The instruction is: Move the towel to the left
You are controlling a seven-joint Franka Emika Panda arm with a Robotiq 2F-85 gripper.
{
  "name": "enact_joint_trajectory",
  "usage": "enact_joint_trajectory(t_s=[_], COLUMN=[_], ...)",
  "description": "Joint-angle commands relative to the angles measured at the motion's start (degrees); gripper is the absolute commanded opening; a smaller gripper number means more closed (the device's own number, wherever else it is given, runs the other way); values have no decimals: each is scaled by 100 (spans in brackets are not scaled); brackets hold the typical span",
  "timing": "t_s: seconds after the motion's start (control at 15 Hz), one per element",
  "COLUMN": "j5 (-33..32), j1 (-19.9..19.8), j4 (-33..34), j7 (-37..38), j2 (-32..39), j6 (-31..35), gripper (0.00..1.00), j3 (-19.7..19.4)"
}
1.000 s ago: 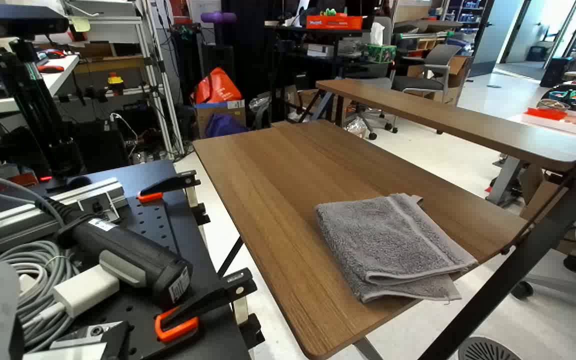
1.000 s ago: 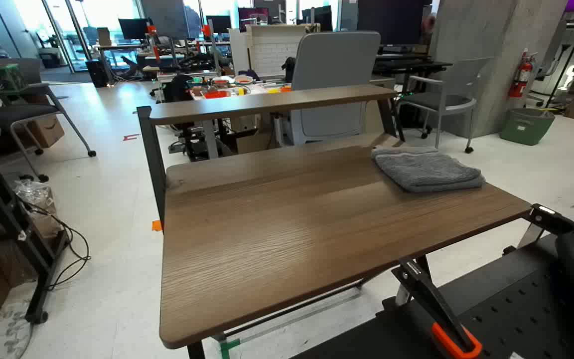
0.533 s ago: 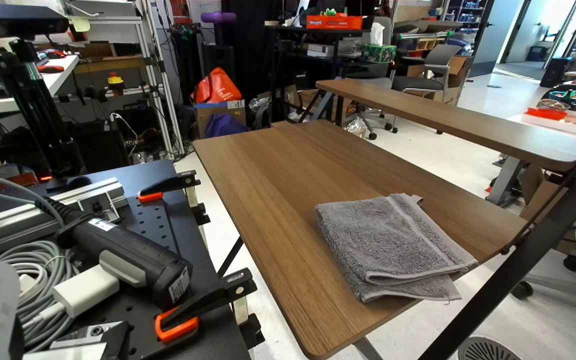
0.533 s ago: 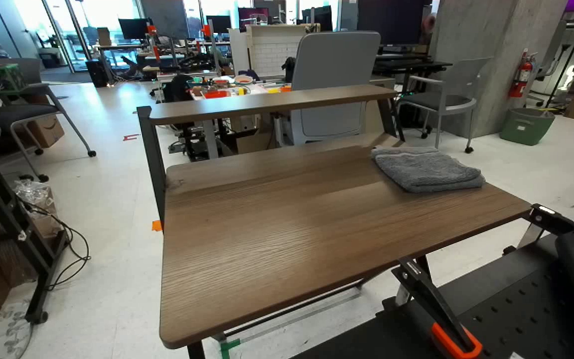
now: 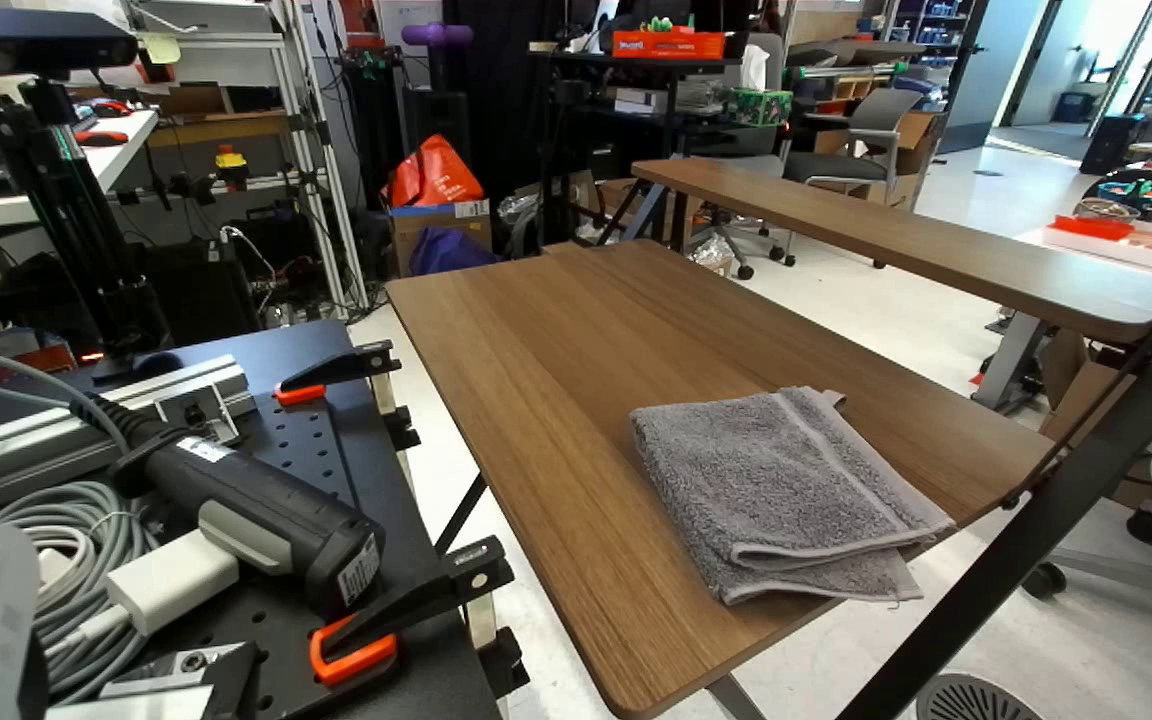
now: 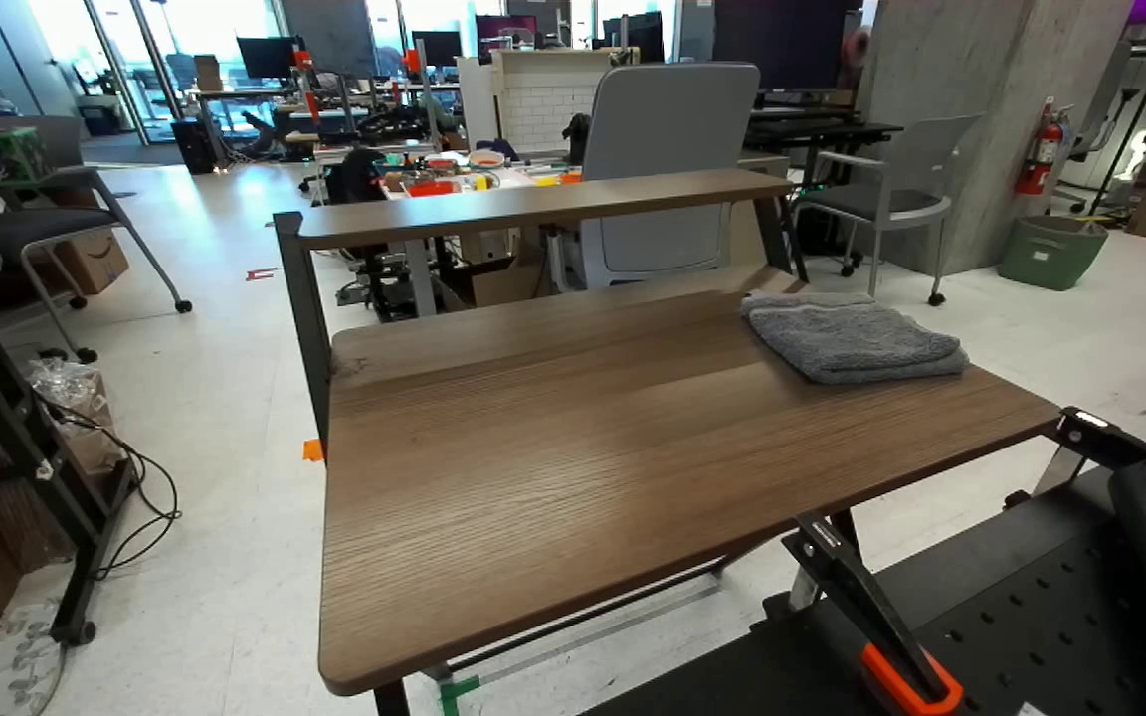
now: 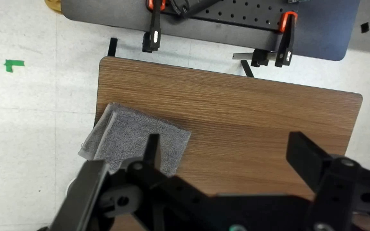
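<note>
Grey towel [image 7: 136, 134], pincer [image 7: 225, 141] spread
Wrist view: towel at nine o'clock on the table [image 7: 252, 102], overhanging its edge.

"Where's the light strongest?"
"At the tall glass panes [image 6: 230, 18] in back; a pale sheen lies on the glossy off-white floor [image 6: 225, 418]."
"And by the broad grey concrete column [image 6: 991, 70]?"
"A red cylindrical fire extinguisher [image 6: 1039, 159], a green plastic bin [image 6: 1052, 254] (tapered, pale label in front) and a grey metal-framed armchair [image 6: 876, 202] on casters."
"Nearer?"
"A brown wood-grain table [image 6: 573, 438] with a narrow raised shelf [image 6: 543, 211]."
</note>
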Motion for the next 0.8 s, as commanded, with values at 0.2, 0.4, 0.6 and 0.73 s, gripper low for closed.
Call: enact_joint_trajectory(t_s=[0.2,0.4,0.6,0.73], j5=[-68,-203,-399,-502], j1=[-107,-134,-197,-266], j4=[493,584,729,817], j7=[451,822,1106,1212], j2=[1440,2041,2557,2860], j6=[754,1431,1907,2110], gripper=[100,100,100,100], j3=[446,623,685,687])
